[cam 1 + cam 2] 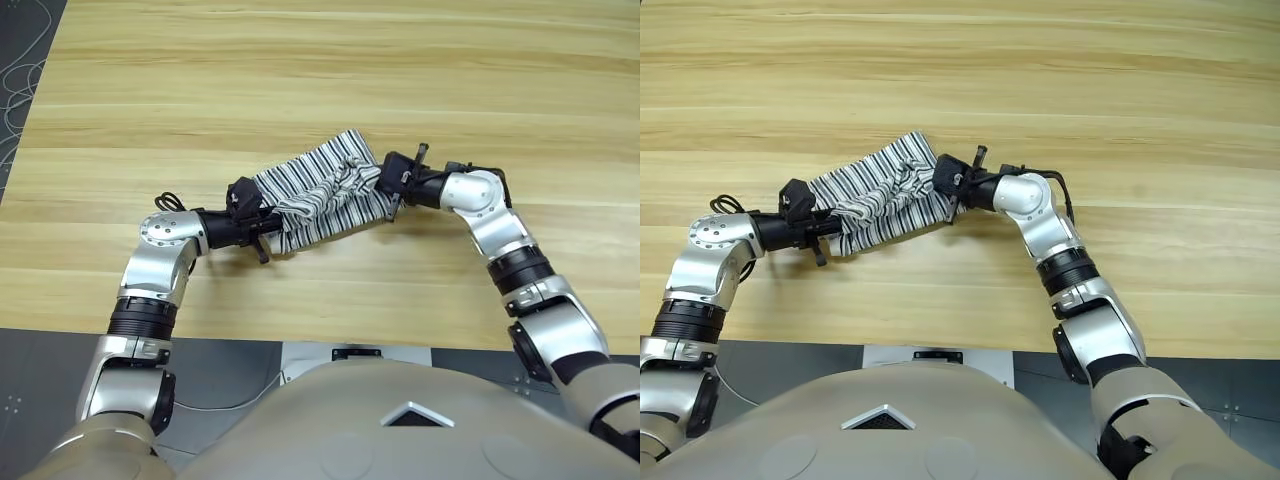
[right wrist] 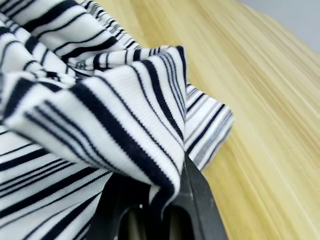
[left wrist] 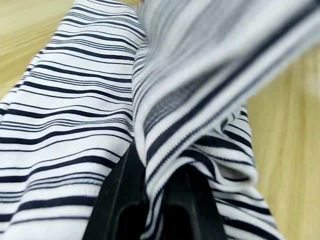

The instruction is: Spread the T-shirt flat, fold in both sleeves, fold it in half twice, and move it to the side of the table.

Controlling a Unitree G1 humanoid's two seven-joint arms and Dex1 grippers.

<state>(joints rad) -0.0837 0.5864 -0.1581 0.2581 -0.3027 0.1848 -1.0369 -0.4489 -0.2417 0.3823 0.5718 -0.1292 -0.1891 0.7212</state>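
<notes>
The left hand [image 1: 265, 228] is clamped on the T-shirt [image 1: 320, 195]. In the left wrist view its two black fingers [image 3: 117, 200] stand close together with a fold of striped cloth pinched between them. It grips the end of the garment on the robot's left, low over the surface [image 1: 300, 60].

The right hand [image 1: 392, 186] is likewise closed on cloth. The right wrist view shows a doubled, ribbed edge of the T-shirt drooping over and between its dark fingers [image 2: 197, 200]. That hand holds the opposite end, on the robot's right and a little farther from the body.

Between the two hands the T-shirt, white with thin black stripes, lies as a narrow, folded band running on a slant across the wood. Its lower layers rest on the surface, while a rumpled ridge of cloth is gathered along the middle from one hand towards the other. The garment sits in the near middle part of the surface, well away from its left edge.

The surface is pale wood with long grain running from side to side. Past its left edge is a dark floor [image 1: 30, 20]
</notes>
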